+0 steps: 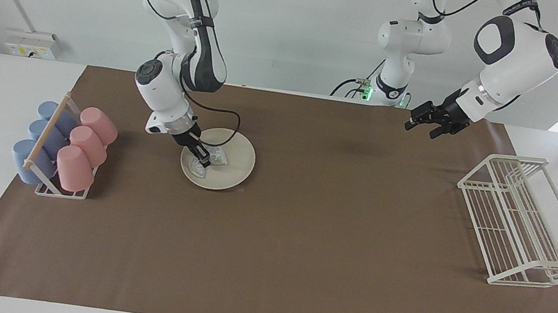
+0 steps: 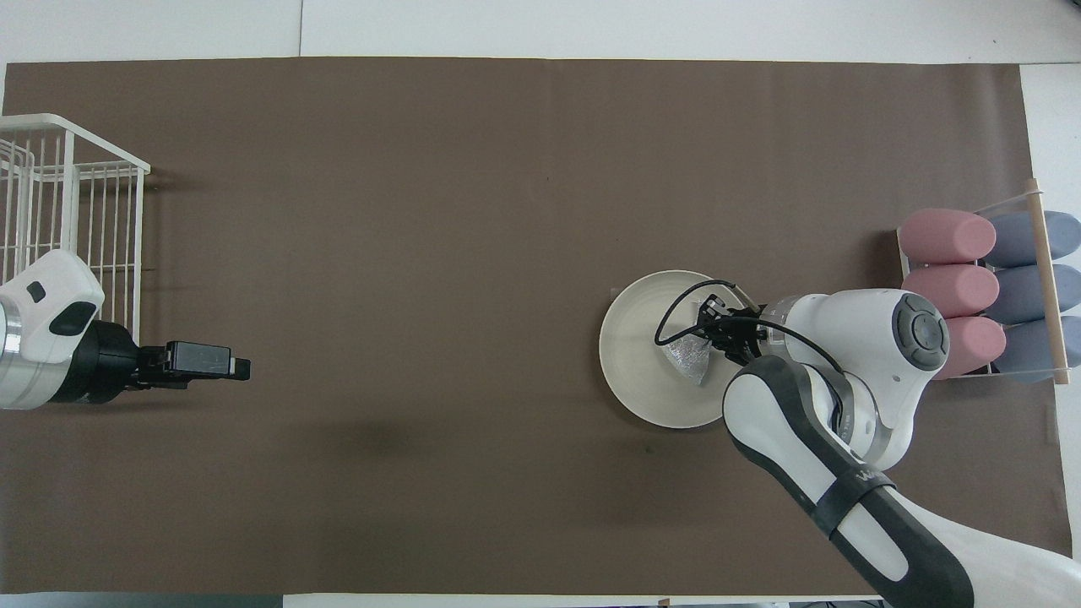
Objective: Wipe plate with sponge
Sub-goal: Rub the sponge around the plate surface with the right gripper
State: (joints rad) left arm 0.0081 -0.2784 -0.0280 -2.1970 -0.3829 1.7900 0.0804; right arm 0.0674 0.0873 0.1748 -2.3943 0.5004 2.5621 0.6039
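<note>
Right gripper [image 1: 202, 159] down on the plate [image 1: 234, 164], fingers pinched tight on the sponge [image 1: 206, 161]; sponge pressed flat against plate surface, on the part toward the cup rack. Overhead view: sponge [image 2: 691, 361] shows as a silvery wedge just ahead of the gripper tip [image 2: 708, 336], w/ black cable looping over the plate [image 2: 642, 371]. Right arm leans in low from its base, wrist tilted.

Plate sits on brown mat [image 1: 299, 246], toward right arm's end of table, fairly near the robots. Flat, not tilted.

Left gripper [image 1: 430, 124] up in the air over the mat about midway between the robots' edge and the far edge, toward left arm's end; fingers spread wide, nothing in them. Arm waits.

Cup rack [image 1: 42, 187] at right arm's end of the mat: 3 pink cups [image 1: 88, 143] + 3 blue cups [image 1: 41, 137] lying on their sides, well apart from plate. White wire rack [image 1: 521, 223] at left arm's end.
</note>
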